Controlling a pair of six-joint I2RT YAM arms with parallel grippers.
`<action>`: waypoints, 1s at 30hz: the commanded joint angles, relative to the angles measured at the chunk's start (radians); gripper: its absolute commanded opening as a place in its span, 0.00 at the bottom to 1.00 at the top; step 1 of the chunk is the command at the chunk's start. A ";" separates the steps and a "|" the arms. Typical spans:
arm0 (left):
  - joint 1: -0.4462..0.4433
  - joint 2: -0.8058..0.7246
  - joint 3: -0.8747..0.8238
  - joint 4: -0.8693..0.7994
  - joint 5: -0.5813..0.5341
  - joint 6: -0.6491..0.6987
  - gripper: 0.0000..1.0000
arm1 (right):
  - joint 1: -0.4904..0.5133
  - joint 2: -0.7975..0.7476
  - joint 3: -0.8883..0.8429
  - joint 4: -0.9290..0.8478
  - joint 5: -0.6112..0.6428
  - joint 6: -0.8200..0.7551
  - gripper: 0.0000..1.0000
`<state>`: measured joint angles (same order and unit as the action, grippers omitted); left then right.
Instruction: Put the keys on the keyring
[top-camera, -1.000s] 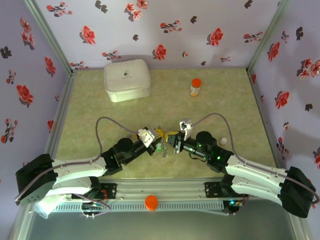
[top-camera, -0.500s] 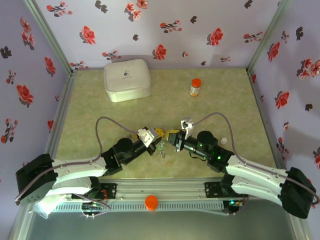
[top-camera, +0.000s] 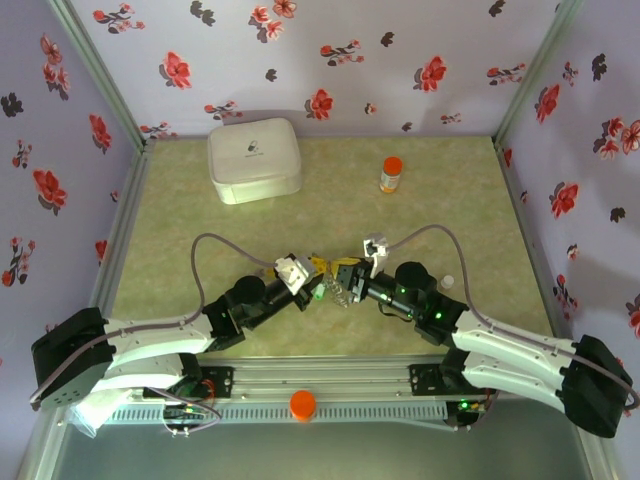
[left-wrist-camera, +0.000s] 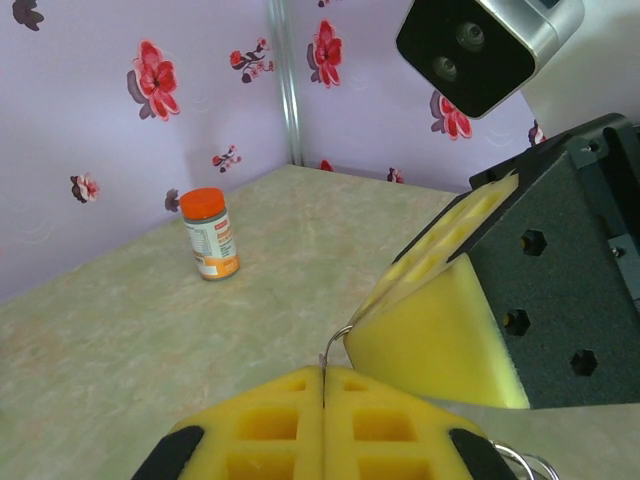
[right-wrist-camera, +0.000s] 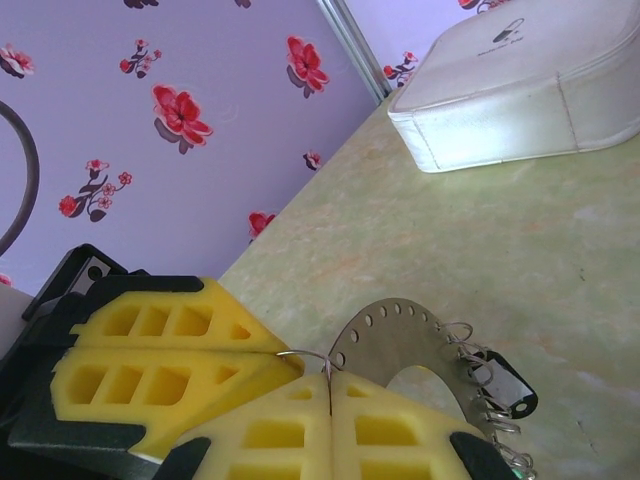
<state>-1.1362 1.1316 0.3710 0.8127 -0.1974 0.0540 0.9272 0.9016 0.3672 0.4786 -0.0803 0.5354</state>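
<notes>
Threading step is in hand: left gripper (left-wrist-camera: 322, 398) and right gripper (right-wrist-camera: 328, 400), both fully closed, pinch one thin wire loop (right-wrist-camera: 300, 354) just beside the keyring (right-wrist-camera: 395, 335); the next move likely calls for feeding the loop's end through a keyring hole.

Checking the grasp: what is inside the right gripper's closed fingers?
A thin wire loop pokes from the seam between the right fingers and runs into the left fingers; whatever lies deeper is covered.

Items counted:
- Grippers: two, left (top-camera: 316, 270) and right (top-camera: 338, 272).
- White case (top-camera: 254, 158): one.
- Bottle (top-camera: 390, 174): one.
- Keyring (right-wrist-camera: 400, 335): one.
- Orange knob (top-camera: 302, 404) on the near rail: one.
- Keys (top-camera: 320, 292): bunched together, too small to count.
</notes>
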 joint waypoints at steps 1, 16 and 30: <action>-0.008 0.004 0.008 0.095 0.054 -0.002 0.00 | -0.008 0.016 0.005 0.048 0.049 0.021 0.00; -0.008 0.004 0.005 0.112 0.082 0.010 0.00 | -0.019 0.014 -0.016 0.039 0.108 0.070 0.00; -0.008 -0.001 0.002 0.117 0.101 0.019 0.00 | -0.068 -0.001 -0.050 0.070 0.074 0.159 0.00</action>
<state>-1.1339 1.1427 0.3710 0.8371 -0.1646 0.0582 0.8978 0.9096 0.3351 0.5262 -0.0818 0.6491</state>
